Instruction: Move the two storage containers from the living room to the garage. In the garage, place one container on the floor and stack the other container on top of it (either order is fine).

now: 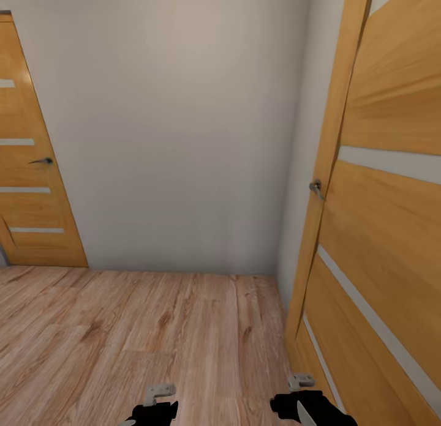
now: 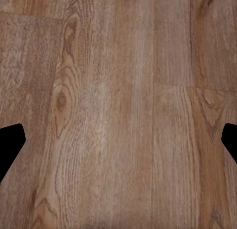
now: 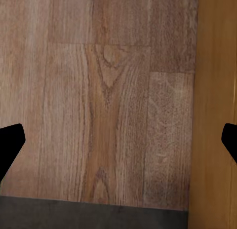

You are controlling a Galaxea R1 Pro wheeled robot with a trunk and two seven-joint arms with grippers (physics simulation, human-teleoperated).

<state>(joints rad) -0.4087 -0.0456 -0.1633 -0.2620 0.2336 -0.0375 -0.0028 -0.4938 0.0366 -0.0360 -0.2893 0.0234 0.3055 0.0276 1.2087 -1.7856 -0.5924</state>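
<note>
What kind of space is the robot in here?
Probably an indoor hallway or corridor corner: light wood-plank floor, plain pale wall, and two wooden doors with pale strips, one at left, one open at right.

The wall (image 1: 177,126) ahead was a plain pale grey-white. The floor (image 1: 122,328) was light brown wood plank with darker grain lines and knots. Two doors, one at the left (image 1: 33,169) and one close at the right (image 1: 386,218), were warm orange-tan wood crossed by narrow pale strips, each with a dark grey metal handle. The left gripper (image 1: 153,407) and right gripper (image 1: 303,404) were black with small light grey fittings. In the right wrist view, a dark grey band (image 3: 94,216) edged the planks.
</note>
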